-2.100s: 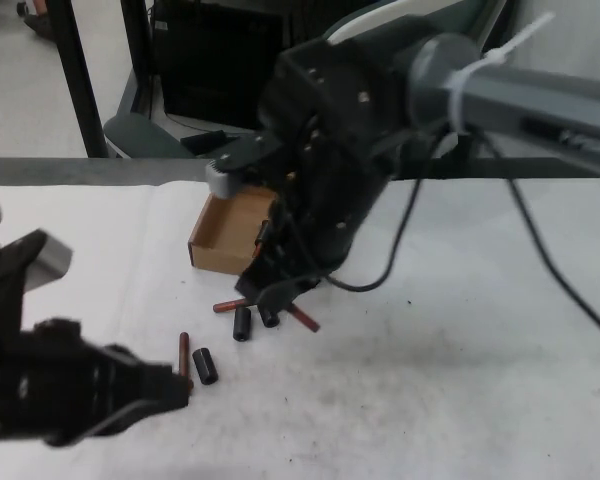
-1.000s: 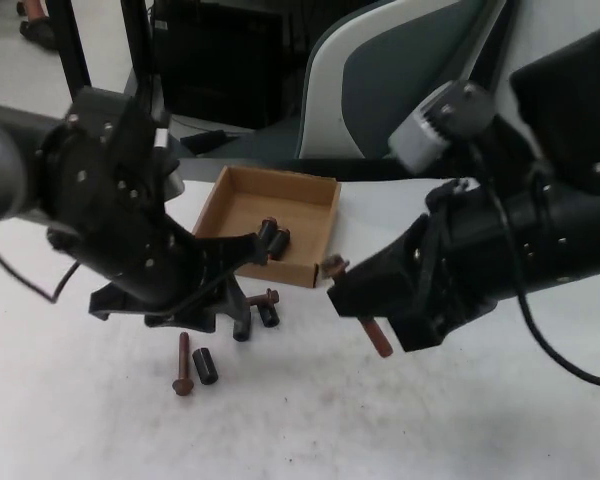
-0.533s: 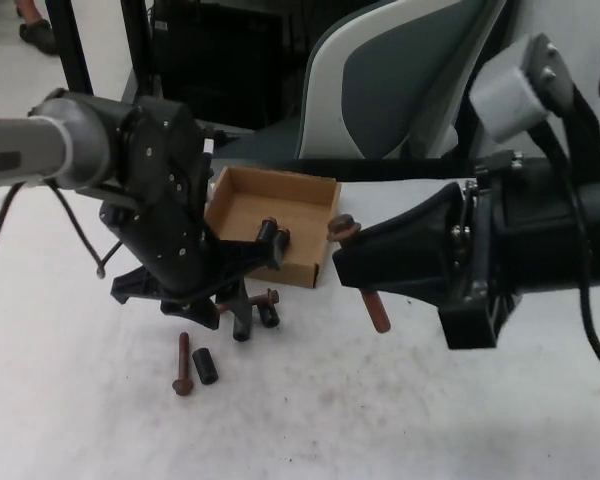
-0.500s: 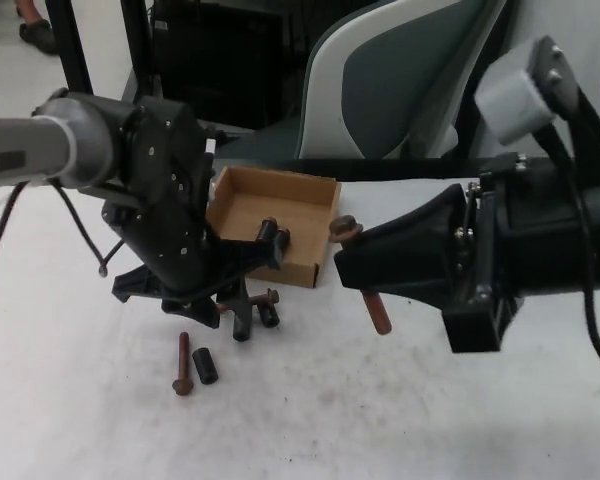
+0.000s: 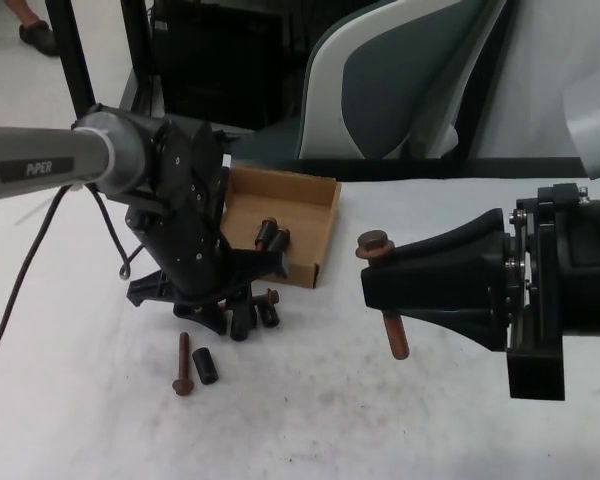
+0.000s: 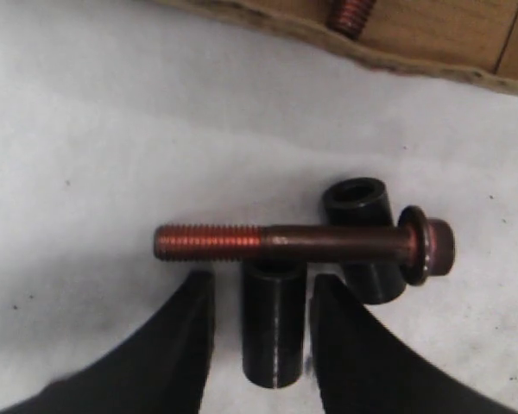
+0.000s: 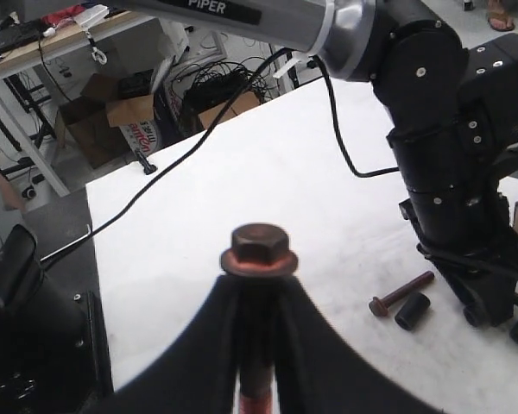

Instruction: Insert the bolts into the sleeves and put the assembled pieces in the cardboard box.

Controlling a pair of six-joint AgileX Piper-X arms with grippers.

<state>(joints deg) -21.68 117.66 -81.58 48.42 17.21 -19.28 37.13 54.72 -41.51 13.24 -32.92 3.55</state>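
My left gripper [image 6: 263,280] is open and low over the bench, its fingers [image 6: 186,345] on either side of a black sleeve [image 6: 274,332] that lies there. A copper bolt [image 6: 302,244] rests across that sleeve's end, and a second sleeve [image 6: 363,203] lies just to the right of it. In the high view the left gripper [image 5: 230,315] is just in front of the cardboard box [image 5: 320,225], which holds dark assembled pieces [image 5: 270,237]. My right gripper [image 5: 373,272] is shut on an upright bolt [image 5: 388,300], held in the air right of the box; its hex head [image 7: 259,248] sticks up above the fingers.
A loose bolt [image 5: 183,362] and a loose sleeve [image 5: 205,365] lie side by side in front of the left arm [image 5: 180,200]; they also appear in the right wrist view as bolt [image 7: 401,293] and sleeve [image 7: 412,310]. A chair [image 5: 380,80] stands behind the bench.
The right arm has drawn back to the right with the bolt in its gripper. The left arm has shifted slightly right and lower over the sleeves by the box.
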